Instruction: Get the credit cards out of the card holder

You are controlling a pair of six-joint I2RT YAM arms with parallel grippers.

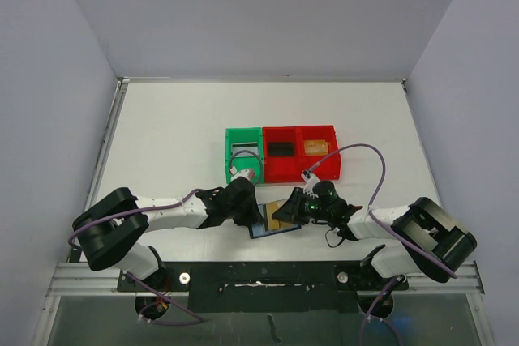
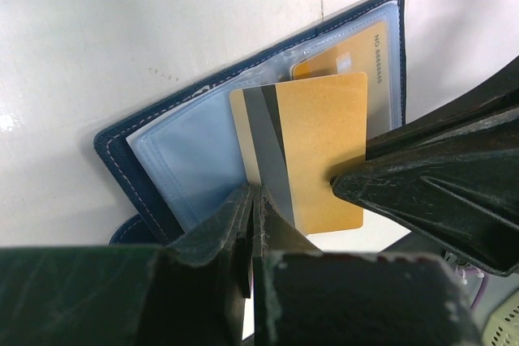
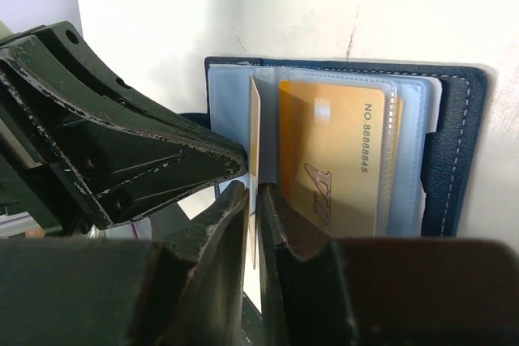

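The card holder [image 1: 266, 229] lies open on the desk [image 1: 178, 135] near the front edge, between the two arms, pockets up and long axis roughly left to right. A striped card [image 2: 320, 151] stands on edge over the fold, pinched by the right jaws, which hide its lower end. The left jaws are closed beside it. Another gold card [image 3: 332, 160] sits in its clear pocket.

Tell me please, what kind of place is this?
Probably a robot test bench in a laboratory: a white table closed in by plain grey walls, two robot arms bolted to a metal rail, and a green bin beside red bins.
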